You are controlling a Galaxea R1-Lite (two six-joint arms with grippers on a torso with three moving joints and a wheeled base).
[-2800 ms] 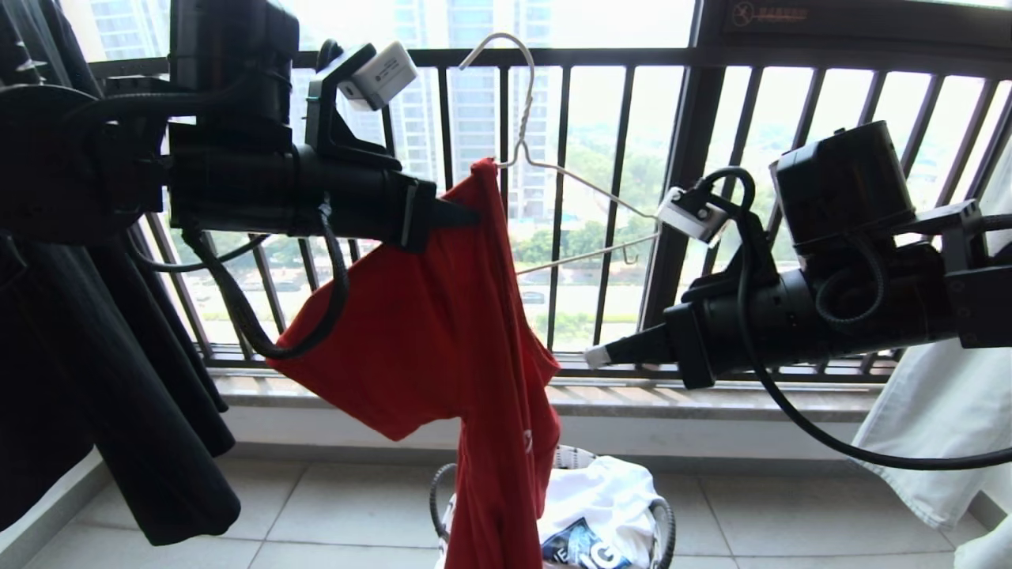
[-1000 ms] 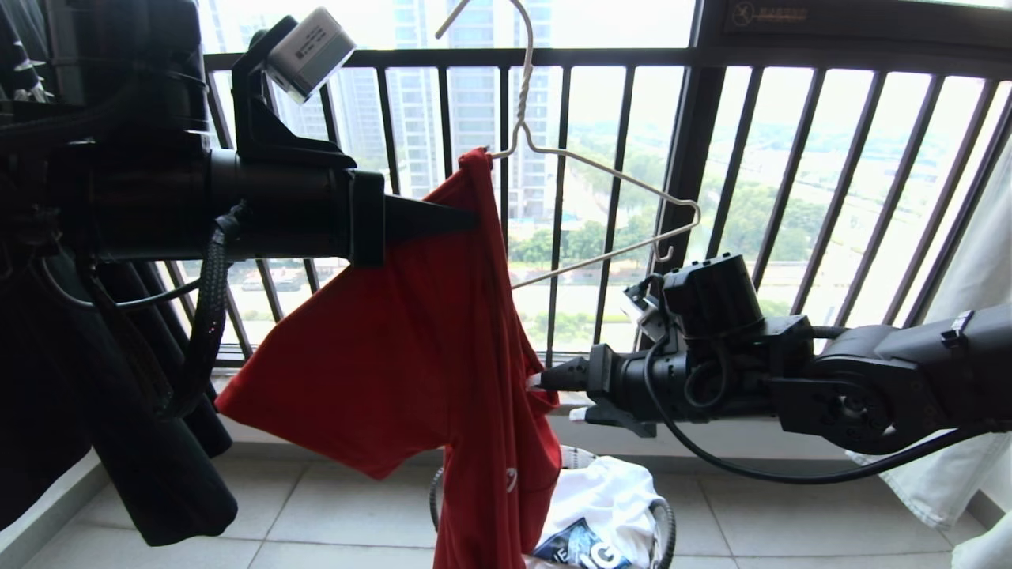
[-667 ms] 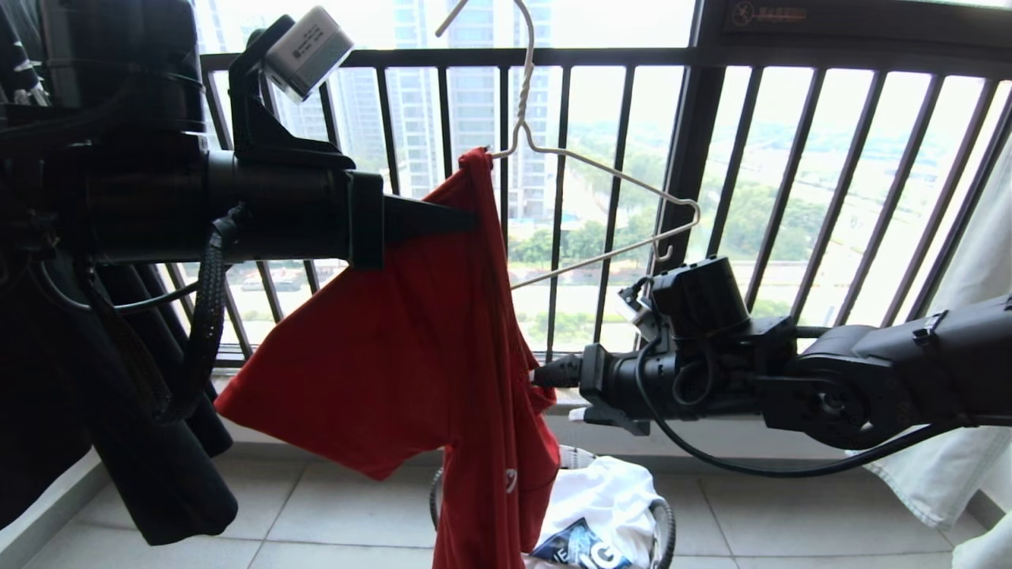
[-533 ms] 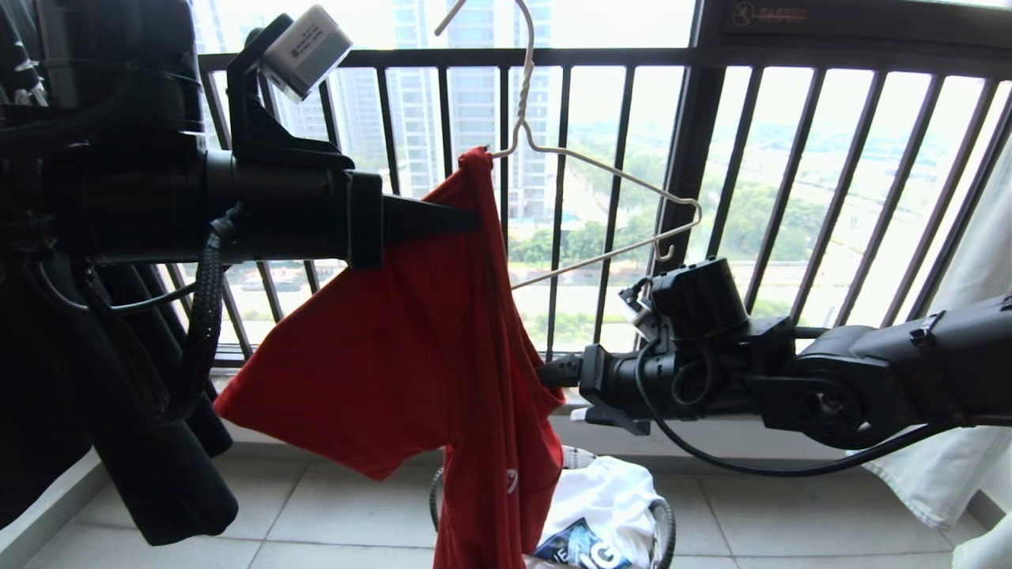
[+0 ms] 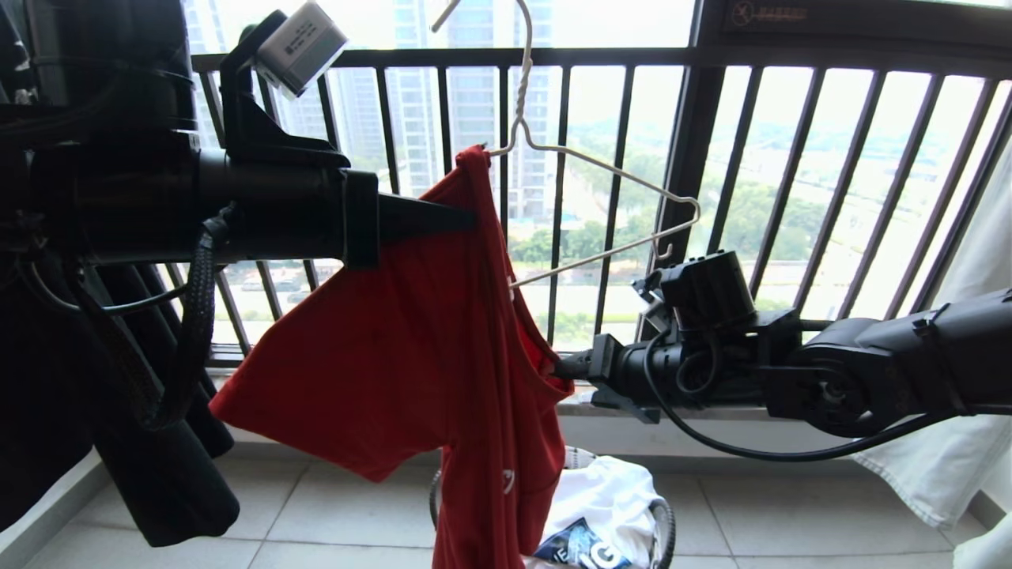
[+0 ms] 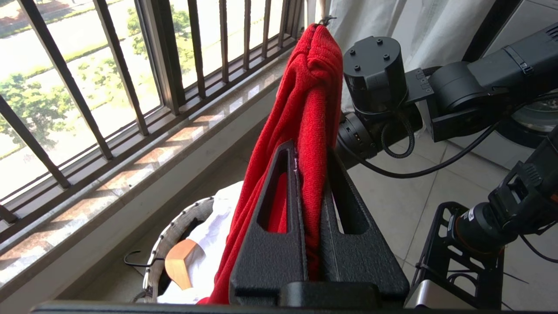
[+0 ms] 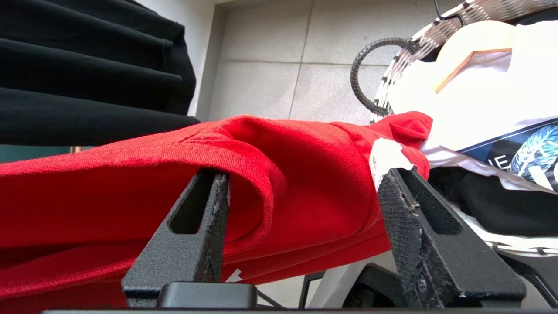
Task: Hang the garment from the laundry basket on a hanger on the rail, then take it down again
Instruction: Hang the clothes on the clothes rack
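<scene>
The red garment (image 5: 411, 348) hangs by one shoulder on the pale wire hanger (image 5: 609, 175), whose other arm is bare. The hanger's hook runs out of the top of the head view, and the rail is out of view. My left gripper (image 5: 470, 221) is shut on the garment's bunched shoulder (image 6: 311, 109), with fabric pinched between its fingers (image 6: 310, 150). My right gripper (image 5: 563, 367) reaches in from the right at the garment's neck edge. Its jaws (image 7: 301, 174) stand open with the red collar fold (image 7: 261, 174) between them. The laundry basket (image 5: 668, 525) sits on the floor below.
Black garments (image 5: 142, 442) hang at the left and pale cloth (image 5: 941, 442) hangs at the right. The black barred window railing (image 5: 711, 158) is just behind the hanger. A white T-shirt with blue graphic (image 5: 601, 506) and a wooden hanger end (image 6: 181, 264) lie in the basket.
My right arm dropped from beside the hanger to the garment's neck edge, and its jaws now straddle the collar, which has shifted slightly right. The left gripper moved the garment slightly, then held still.
</scene>
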